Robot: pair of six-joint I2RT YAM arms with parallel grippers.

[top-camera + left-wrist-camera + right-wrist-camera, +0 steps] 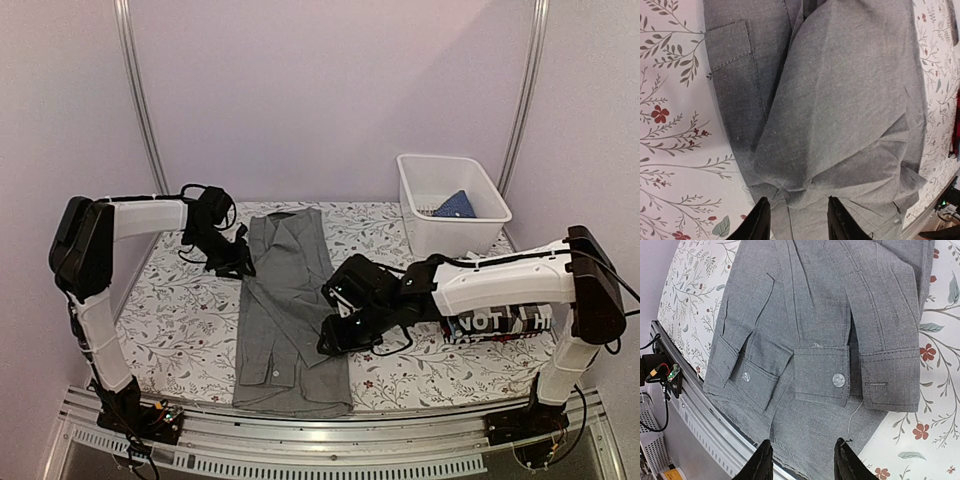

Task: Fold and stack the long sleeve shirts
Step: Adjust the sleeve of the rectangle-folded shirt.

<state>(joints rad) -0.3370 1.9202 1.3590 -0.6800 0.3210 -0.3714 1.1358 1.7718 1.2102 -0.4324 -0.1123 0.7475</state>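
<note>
The right wrist view shows the buttoned cuffs (815,372) of the grey button-up shirt (290,300), which lies folded long on the worktop (180,310). Both arms bend inward over it; the left hand (797,205) and the right hand (802,445) are released, holding nothing.

White capitals "NOT" stand on a dark shirt (497,323) lying at the right side of the bench (190,330), partly under the right arm (500,283). Further letters follow to the right, too hidden to read.
</note>
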